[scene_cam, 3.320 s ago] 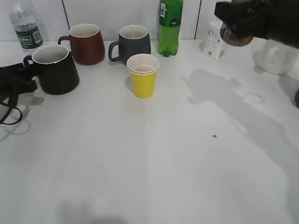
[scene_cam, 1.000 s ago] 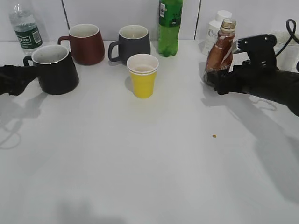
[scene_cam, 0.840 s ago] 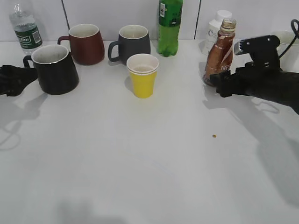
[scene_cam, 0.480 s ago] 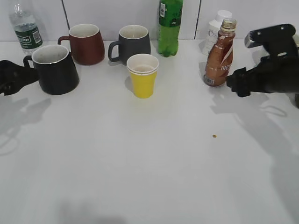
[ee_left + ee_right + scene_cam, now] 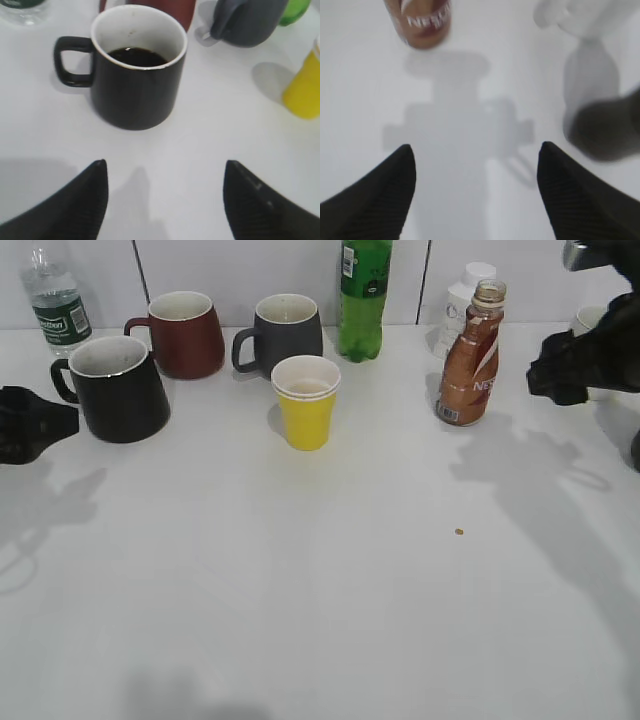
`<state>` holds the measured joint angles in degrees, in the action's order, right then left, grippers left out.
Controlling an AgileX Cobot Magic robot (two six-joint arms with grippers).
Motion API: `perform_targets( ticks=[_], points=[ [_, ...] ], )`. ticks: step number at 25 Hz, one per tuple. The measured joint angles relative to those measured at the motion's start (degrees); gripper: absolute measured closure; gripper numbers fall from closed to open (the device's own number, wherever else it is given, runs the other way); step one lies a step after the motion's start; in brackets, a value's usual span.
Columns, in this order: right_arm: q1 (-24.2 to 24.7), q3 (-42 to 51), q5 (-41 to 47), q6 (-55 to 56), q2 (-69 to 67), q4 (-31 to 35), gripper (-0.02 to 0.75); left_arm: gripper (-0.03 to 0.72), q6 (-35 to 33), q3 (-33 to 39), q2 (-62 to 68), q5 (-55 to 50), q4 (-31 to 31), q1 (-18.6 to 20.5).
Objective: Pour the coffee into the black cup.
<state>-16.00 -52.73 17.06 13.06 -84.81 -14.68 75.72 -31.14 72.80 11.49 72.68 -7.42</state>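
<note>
The coffee bottle (image 5: 471, 358) stands upright and uncapped at the back right of the table; its base shows in the right wrist view (image 5: 424, 24). The black cup (image 5: 120, 388) stands at the left, holding dark liquid in the left wrist view (image 5: 137, 67). My left gripper (image 5: 45, 425) is open and empty, just left of the cup, with its jaws in the left wrist view (image 5: 164, 172). My right gripper (image 5: 545, 370) is open and empty, right of the bottle and apart from it, and shows in the right wrist view (image 5: 476, 152).
A yellow paper cup (image 5: 306, 401) stands mid-table. A maroon mug (image 5: 183, 333), a dark grey mug (image 5: 285, 332), a green soda bottle (image 5: 364, 298), a white bottle (image 5: 462, 300) and a water bottle (image 5: 56, 302) line the back. A white vessel (image 5: 592, 20) is at far right.
My right gripper let go of the coffee bottle, which now stands on the table, and drew back to the right and up. My left gripper moved slightly away from the black cup.
</note>
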Motion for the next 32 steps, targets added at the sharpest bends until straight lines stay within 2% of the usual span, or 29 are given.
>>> perform_targets(
  ticks=[5, 9, 11, 13, 18, 22, 25, 28, 32],
  points=[
    [-0.2, -0.2, 12.5, 0.0, 5.0, 2.1, 0.148, 0.146, 0.0, 0.0, -2.1, -9.2, 0.8, -4.5],
    [-0.2, -0.2, 18.1, 0.0, 10.4, 3.3, 0.148, 0.148, 0.0, 0.0, -2.2, -22.1, -0.3, -7.4],
    [-0.2, -0.2, 19.1, 0.0, 13.2, 4.0, 0.148, 0.155, 0.0, -0.1, -2.5, -27.3, -4.9, -8.1],
    [-0.2, -0.2, 19.5, -0.3, 16.2, 5.4, 0.148, 0.162, -1.8, -0.4, -3.1, -30.2, -12.8, -8.5],
    [-0.2, -0.2, 20.7, -4.2, 22.8, 11.0, 0.148, 0.166, -19.6, -0.8, -7.1, -33.6, -37.9, -8.7],
    [-0.2, -0.2, 23.1, -7.8, 27.6, 14.7, 0.148, 0.181, -32.7, -0.9, -13.6, -37.7, -51.8, -8.9],
    [-0.2, -0.2, 25.4, -9.5, 31.0, 15.7, 0.148, 0.218, -44.3, -0.9, -21.2, -42.0, -59.6, -8.9],
    [-0.2, -0.2, 28.4, -10.1, 34.5, 16.6, 0.148, 0.252, -52.9, -1.0, -31.3, -46.4, -64.3, -8.9],
    [-0.2, 0.0, 31.1, -10.4, 40.0, 16.8, 0.148, 0.27, -57.1, -1.1, -41.5, -51.4, -66.4, -8.9]
  ],
)
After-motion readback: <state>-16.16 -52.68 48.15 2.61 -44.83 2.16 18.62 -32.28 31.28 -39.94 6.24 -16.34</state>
